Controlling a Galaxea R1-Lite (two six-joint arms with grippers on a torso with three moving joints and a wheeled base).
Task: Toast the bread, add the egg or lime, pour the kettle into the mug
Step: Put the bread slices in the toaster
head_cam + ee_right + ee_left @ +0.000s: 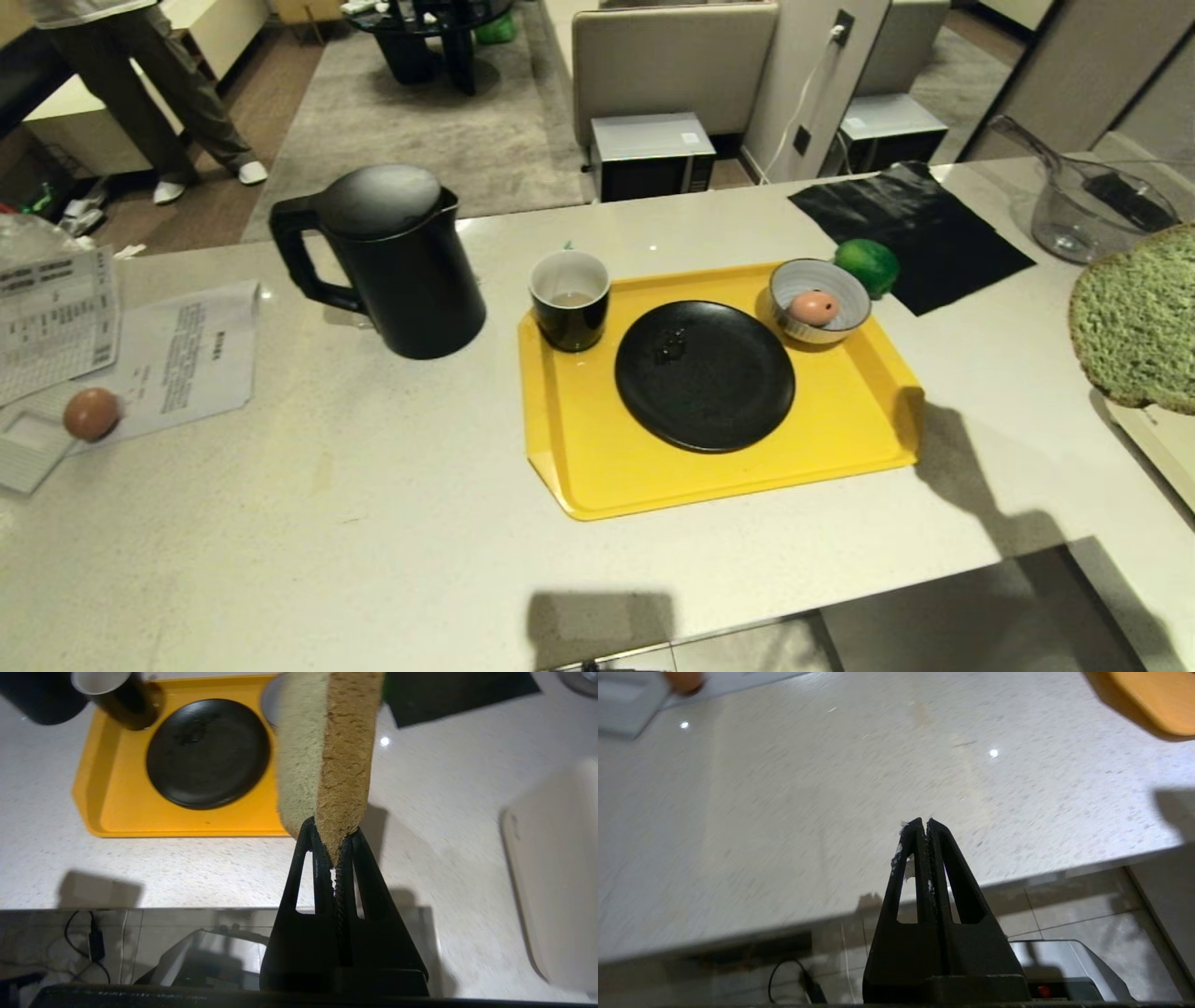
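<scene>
My right gripper [332, 835] is shut on the lower edge of the bread [327, 756], a pale green slice with a brown crust. It is held upright in the air right of the yellow tray [597, 467], and shows at the head view's right edge as the bread [1134, 317]. On the tray stand the black mug [569, 301], a black plate [705, 375] and a striped bowl holding an egg [815, 306]. The lime [866, 266] lies just behind the bowl. The black kettle [397, 261] stands left of the tray. My left gripper [924, 822] is shut and empty above the counter's near edge.
A cream-coloured toaster stands on the counter at the right, below the bread. A glass jug [1083, 215] and a black mat [915, 233] are at the back right. Papers [177, 355] and a second egg [91, 413] lie at the left. A person [159, 84] stands far behind.
</scene>
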